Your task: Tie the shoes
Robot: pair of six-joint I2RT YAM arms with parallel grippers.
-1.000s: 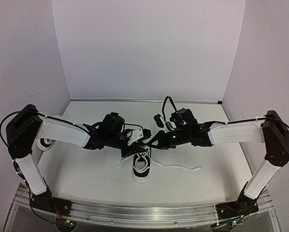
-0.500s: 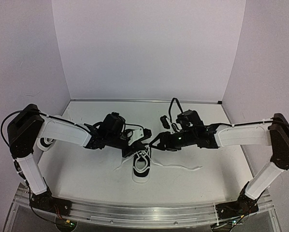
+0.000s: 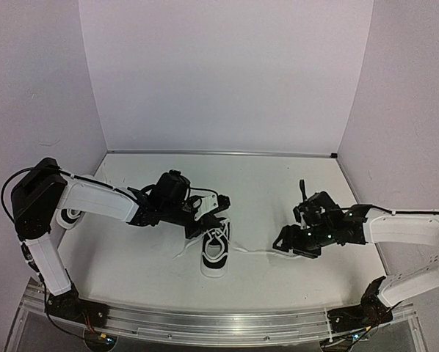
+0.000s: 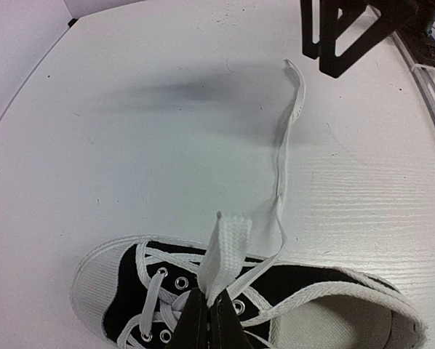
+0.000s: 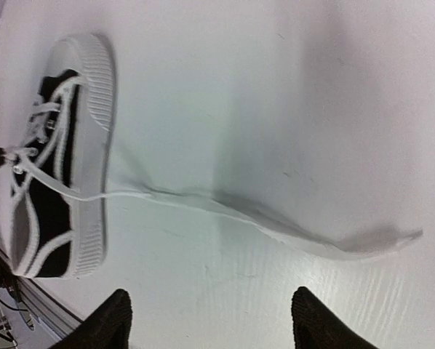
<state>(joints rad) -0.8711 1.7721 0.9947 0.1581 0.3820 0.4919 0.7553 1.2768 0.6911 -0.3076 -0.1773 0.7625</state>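
One black-and-white sneaker (image 3: 215, 254) lies in the middle of the table, toe toward the back wall. My left gripper (image 3: 210, 221) is just above its laced top. In the left wrist view the gripper (image 4: 207, 302) is shut on a folded piece of white lace (image 4: 227, 247) over the eyelets of the shoe (image 4: 130, 280). The other lace end (image 4: 286, 138) trails across the table toward my right gripper (image 3: 288, 240). That gripper (image 5: 214, 320) is open and empty, low over the table, with the lace (image 5: 276, 222) lying ahead of its fingers and the shoe (image 5: 57, 153) beyond.
A second white-soled shoe (image 3: 70, 217) shows partly behind my left arm at the far left. White walls close in the table (image 3: 278, 191) on three sides. A metal rail (image 3: 205, 323) runs along the near edge.
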